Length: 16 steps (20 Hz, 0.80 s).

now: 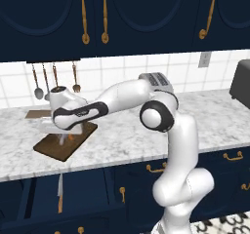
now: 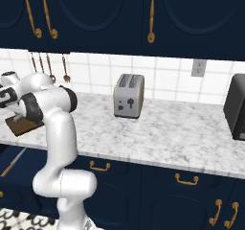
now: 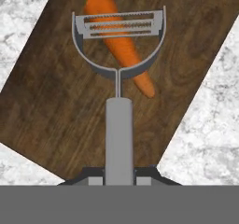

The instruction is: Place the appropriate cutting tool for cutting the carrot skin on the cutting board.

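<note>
Holding: hand (image 3: 118, 175), jaws clamped on the handle of the peeler (image 3: 118, 125). Peeler: silver-grey, forked head pointing away from the hand, poised over the cutting board (image 3: 56, 101); head overlaps the carrot (image 3: 122, 45) in the hand view, contact unclear. Carrot: orange, green stub, lying on the board. Cutting board: dark brown wood, on the marble tabletop (image 1: 127, 135). Toaster (image 2: 128, 96): well apart, by the tiled wall.
</note>
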### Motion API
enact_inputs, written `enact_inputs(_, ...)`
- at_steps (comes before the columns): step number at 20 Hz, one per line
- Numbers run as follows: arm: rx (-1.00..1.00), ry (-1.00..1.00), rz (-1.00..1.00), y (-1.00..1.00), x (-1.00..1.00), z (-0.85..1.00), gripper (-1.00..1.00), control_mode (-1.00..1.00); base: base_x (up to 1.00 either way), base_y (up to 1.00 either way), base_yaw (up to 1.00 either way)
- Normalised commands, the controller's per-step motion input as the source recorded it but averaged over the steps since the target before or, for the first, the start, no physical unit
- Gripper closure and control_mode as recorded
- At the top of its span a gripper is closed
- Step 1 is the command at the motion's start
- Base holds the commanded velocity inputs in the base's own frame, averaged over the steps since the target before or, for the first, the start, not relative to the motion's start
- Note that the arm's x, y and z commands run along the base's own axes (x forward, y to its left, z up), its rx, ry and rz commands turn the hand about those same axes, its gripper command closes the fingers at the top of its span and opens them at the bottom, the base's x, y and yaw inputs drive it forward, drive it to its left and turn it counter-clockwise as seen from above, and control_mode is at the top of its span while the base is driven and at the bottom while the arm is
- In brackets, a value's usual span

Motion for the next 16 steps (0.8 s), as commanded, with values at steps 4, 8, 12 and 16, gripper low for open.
enact_inputs(4,0.0,0.07,0.0,0.04,0.0,-0.2,1.0,-1.0,0.0,0.0,0.0)
enact_inputs(8,0.0,0.06,0.0,0.05,0.0,-0.37,1.0,-1.0,0.0,0.0,0.0)
enact_inputs(12,0.0,0.01,0.0,0.0,0.0,-0.42,1.0,-1.0,0.0,0.0,0.0)
enact_inputs(16,0.01,0.01,0.0,0.0,0.0,-0.31,1.0,-1.0,0.0,0.0,0.0)
